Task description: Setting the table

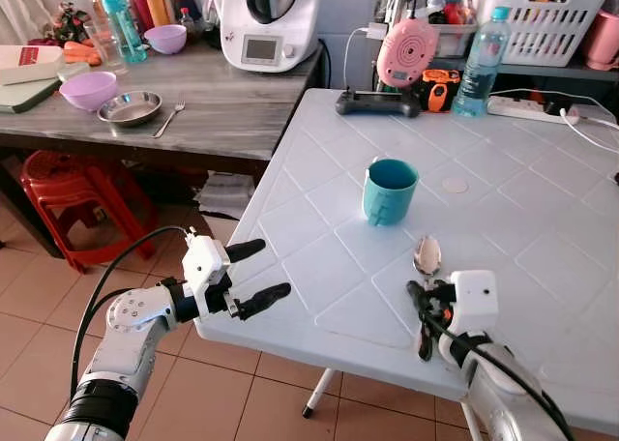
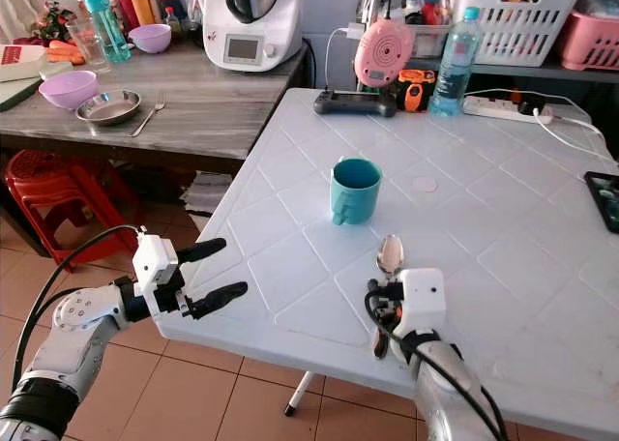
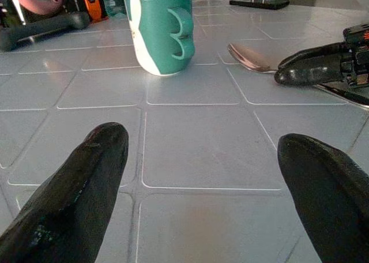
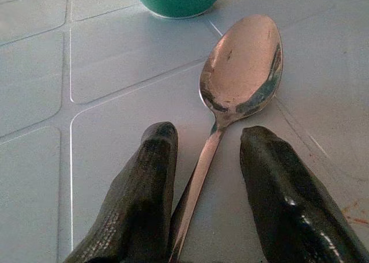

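Note:
A teal mug stands upright near the middle of the white plastic table. Just in front of it lies a metal spoon, bowl end toward the mug. My right gripper is low on the table, open, with one finger on each side of the spoon's handle; the handle's rear end sticks out behind the fingers. My left gripper is open with nothing in it. It hovers at the table's left front edge, pointing across the top toward the mug and the right gripper's fingers.
A wooden counter to the left carries a fork, a steel bowl, purple bowls and a white kitchen machine. Red stools stand beneath it. A water bottle, a pink device and a power strip line the table's far edge.

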Controlling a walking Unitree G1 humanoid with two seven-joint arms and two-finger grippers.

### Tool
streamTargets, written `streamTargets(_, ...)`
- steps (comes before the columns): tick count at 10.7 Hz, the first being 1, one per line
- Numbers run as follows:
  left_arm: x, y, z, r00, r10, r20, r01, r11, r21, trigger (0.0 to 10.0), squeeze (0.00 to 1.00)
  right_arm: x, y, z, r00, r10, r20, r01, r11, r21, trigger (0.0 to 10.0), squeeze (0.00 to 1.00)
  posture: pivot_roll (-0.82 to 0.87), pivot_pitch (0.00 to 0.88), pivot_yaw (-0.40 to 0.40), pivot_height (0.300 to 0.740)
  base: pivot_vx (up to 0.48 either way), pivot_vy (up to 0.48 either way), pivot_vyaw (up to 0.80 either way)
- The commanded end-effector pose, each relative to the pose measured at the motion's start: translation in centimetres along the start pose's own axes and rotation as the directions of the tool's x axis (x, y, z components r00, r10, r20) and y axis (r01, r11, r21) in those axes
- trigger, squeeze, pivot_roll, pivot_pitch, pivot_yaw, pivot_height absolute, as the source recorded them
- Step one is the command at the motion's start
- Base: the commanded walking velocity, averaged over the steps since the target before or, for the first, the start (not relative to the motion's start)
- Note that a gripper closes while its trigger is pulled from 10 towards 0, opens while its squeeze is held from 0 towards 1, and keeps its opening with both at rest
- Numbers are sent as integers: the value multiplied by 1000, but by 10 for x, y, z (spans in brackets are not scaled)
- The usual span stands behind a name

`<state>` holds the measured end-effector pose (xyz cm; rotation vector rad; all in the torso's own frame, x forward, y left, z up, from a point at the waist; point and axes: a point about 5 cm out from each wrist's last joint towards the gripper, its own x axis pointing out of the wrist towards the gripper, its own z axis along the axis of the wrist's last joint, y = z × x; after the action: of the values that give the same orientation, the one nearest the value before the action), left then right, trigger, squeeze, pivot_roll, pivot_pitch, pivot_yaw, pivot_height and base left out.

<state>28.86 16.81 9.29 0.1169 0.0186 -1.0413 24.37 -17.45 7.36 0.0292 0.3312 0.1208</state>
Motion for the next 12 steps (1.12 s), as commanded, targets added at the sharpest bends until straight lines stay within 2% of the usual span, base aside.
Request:
streamTargets(1, -2, 2, 4, 1000, -7, -2, 7, 1000, 10, 10000, 0, -2, -8, -24, 990, -39, -136, 45, 998, 43, 0, 0, -19, 34, 71, 740, 0, 0, 0)
streamTargets(3, -2, 1, 3, 999, -33, -9, 33, 999, 1, 10000, 0, -6, -3, -35, 981, -17, -195, 30, 998, 63, 0, 0, -22, 32, 74, 740, 0, 0, 0)
streamTargets(9, 2, -3, 1, 999, -46, -8, 46, 999, -3, 10000, 0, -6, 1, -42, 972, 0, -233, 25, 994, 106, 0, 0, -19, 23, 75, 740, 0, 0, 0)
streamTargets(11, 1, -4, 0, 999, -43, -8, 43, 999, -4, 10000, 0, -5, 3, -42, 972, 1, -234, 27, 992, 120, 0, 0, -19, 21, 76, 740, 0, 0, 0)
streamTargets(12, 1, -2, -1, 1000, -11, -12, 11, 1000, 4, 10000, 0, -2, 4, -35, 982, -11, -191, 40, 989, 144, 0, 0, -19, 19, 75, 740, 0, 0, 0)
